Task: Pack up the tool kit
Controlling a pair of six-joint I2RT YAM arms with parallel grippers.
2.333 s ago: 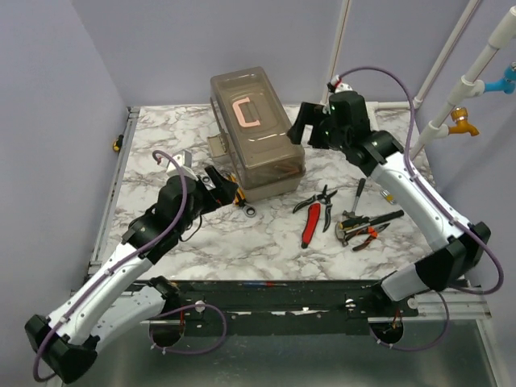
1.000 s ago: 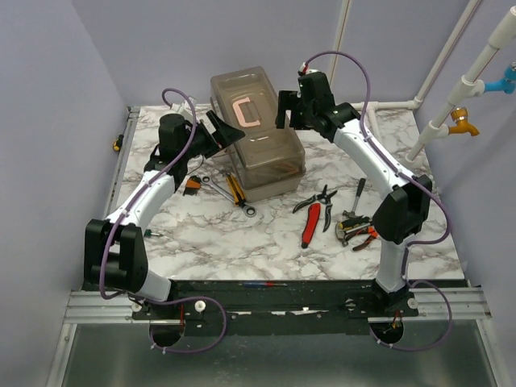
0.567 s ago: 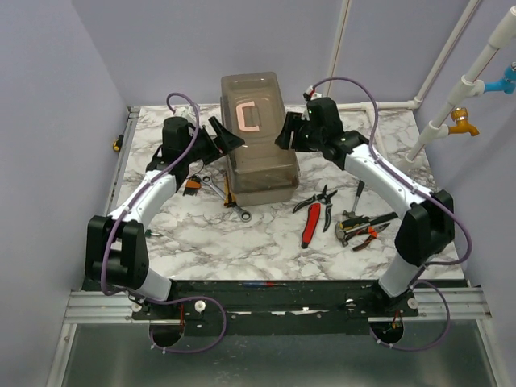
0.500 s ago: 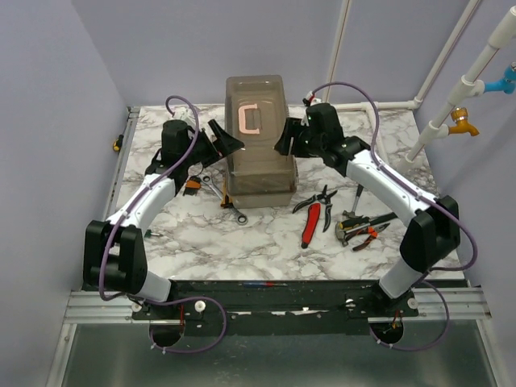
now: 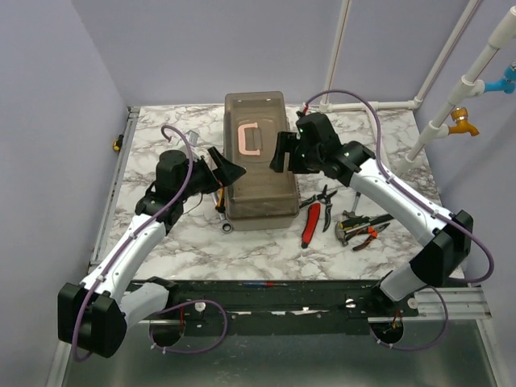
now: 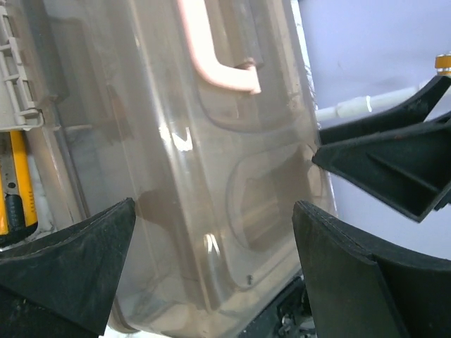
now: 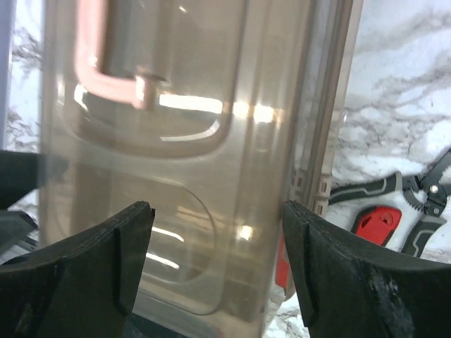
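Observation:
The tool kit, a beige-grey box with a smoky lid and pink handle, stands lengthwise mid-table with its lid down. My left gripper is open against its left side. My right gripper is open against its right side. In the left wrist view the lid fills the gap between the fingers. The right wrist view shows the same lid. Right of the box lie black pliers, a red cutter and a hammer with more pliers.
A yellow-handled tool and a wrench lie tight against the box's left side, under my left gripper. The yellow handle shows in the left wrist view. White pipes rise at the back right. The purple wall stands close behind.
The tool kit has turned square and slid toward the near edge. Both grippers came along on either side of it, still open.

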